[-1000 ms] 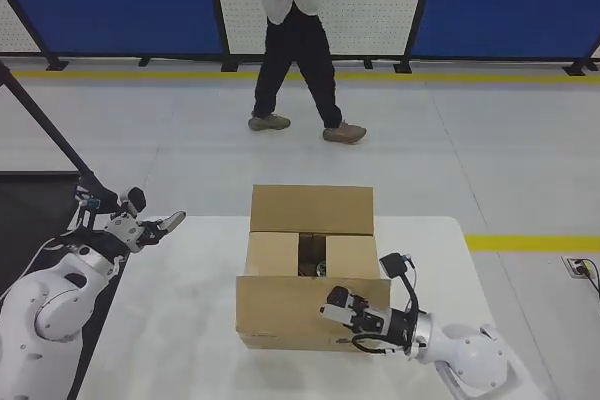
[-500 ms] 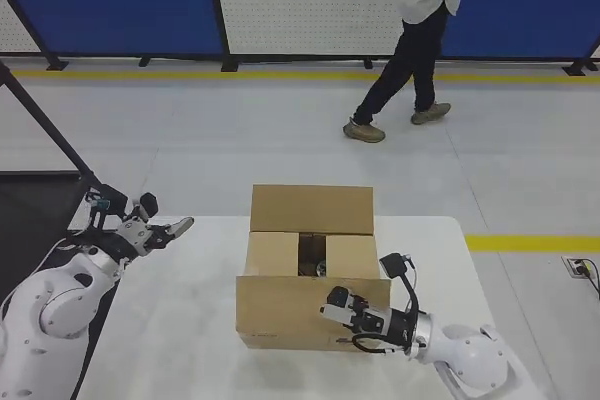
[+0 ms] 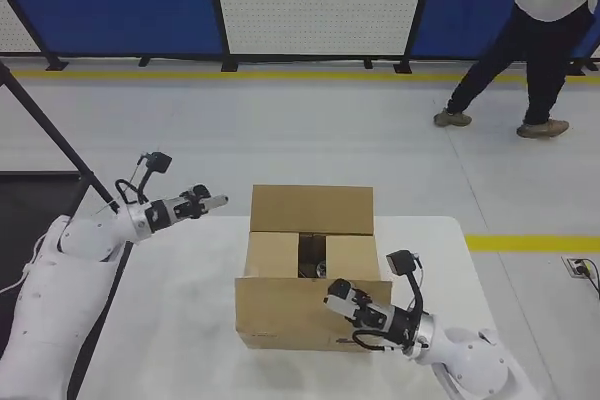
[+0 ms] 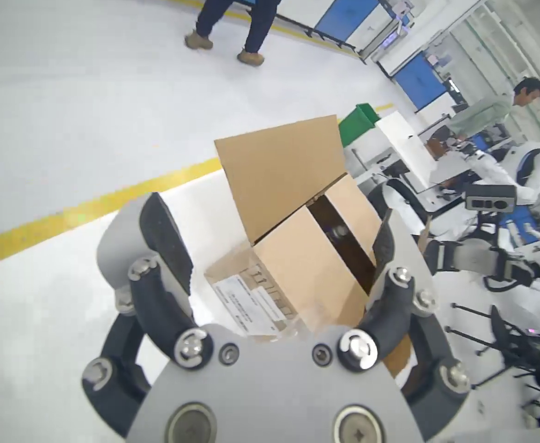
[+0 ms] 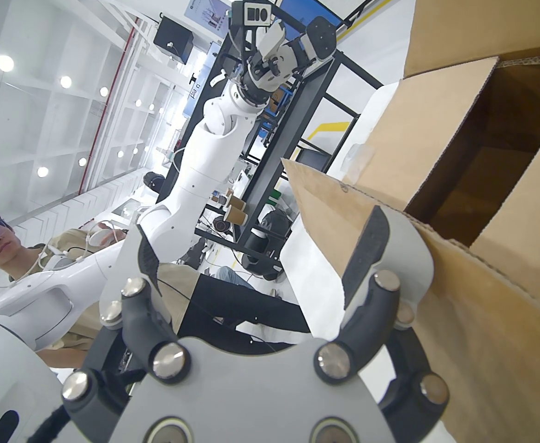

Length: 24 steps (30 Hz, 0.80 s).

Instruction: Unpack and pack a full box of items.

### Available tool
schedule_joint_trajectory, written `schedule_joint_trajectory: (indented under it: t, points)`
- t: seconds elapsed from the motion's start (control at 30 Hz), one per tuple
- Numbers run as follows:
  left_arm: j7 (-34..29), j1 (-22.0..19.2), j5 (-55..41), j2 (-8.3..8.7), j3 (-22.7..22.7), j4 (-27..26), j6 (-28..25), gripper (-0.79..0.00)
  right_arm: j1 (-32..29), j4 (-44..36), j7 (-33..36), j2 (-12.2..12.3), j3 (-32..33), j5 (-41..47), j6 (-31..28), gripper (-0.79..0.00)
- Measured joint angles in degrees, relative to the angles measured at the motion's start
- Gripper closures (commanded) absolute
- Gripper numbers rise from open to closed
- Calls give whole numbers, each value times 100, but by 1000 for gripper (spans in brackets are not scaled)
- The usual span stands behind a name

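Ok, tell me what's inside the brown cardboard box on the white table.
Through the narrow gap between the two inner flaps of the brown cardboard box, a dark interior and one small greyish round item show. The flaps cover everything else inside.

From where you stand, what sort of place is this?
Probably a robotics lab or industrial test hall: blue partition panels fence the floor, a yellow floor line marks zones, and white workbenches stand behind.

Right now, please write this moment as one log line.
box: on table, flaps part open | left gripper: open, apart from box | right gripper: open, at box front
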Motion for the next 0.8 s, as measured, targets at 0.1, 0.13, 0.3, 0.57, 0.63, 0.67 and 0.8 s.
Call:
schedule_joint_trajectory:
  t: [0.1,0.13,0.3,0.57,0.63,0.67,0.8]
  points:
    - [-380,-389,-329,-177,311,575,303,-785,60,99,-8,-11,-9,60,15,-785]
    - [-425,-480,-384,-228,390,727,373,-785,83,133,-11,-15,-15,71,33,-785]
    - [-444,-633,-240,-284,532,986,492,-785,186,302,21,-34,-50,136,88,-785]
    - [-358,-555,-323,-285,506,931,564,-785,159,396,54,-33,21,208,35,-785]
    - [-279,-452,-480,-291,481,820,650,-785,155,394,86,-31,32,204,50,-785]
    - [-233,-429,-445,-292,513,759,656,-785,155,389,103,-29,38,198,69,-785]
    - [-81,-408,-106,-380,771,725,609,-785,145,361,131,-27,55,182,100,-785]
